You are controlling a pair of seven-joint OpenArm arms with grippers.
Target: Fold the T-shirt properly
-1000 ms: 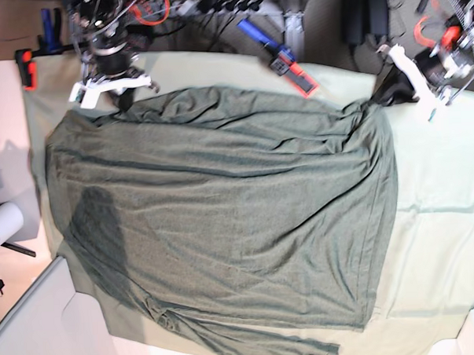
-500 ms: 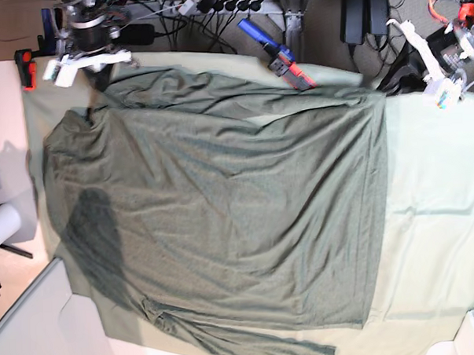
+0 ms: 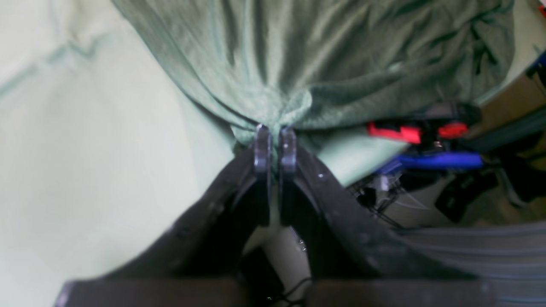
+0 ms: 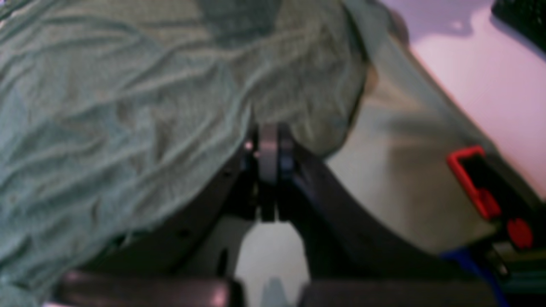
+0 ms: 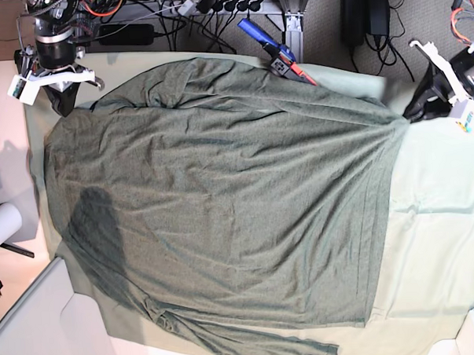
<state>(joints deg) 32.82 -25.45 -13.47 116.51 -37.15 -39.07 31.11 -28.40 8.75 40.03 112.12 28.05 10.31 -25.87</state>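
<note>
The dark olive T-shirt [image 5: 222, 202] lies spread wide over the mint-green table cloth [image 5: 440, 224]. One long sleeve runs along the near edge. My left gripper [image 5: 413, 111] is at the far right corner of the shirt. In the left wrist view it [image 3: 275, 138] is shut on a bunched bit of the shirt's edge [image 3: 277, 106]. My right gripper [image 5: 64, 102] is at the far left corner. In the right wrist view it [image 4: 268, 143] is shut on the shirt's fabric [image 4: 128, 106], which lies beneath and beyond the fingertips.
A blue and red clamp [image 5: 277, 54] sits on the table's far edge and touches the shirt's back edge; it also shows in the left wrist view [image 3: 409, 132]. Another red clamp [image 4: 471, 179] is by the right gripper. Cables [image 5: 206, 4] lie behind the table. A white roll [image 5: 3, 223] is at the left.
Both grippers have moved outward with the shirt's far corners in them. The folded far edge has opened out, and the shirt now reaches the table's back edge.
</note>
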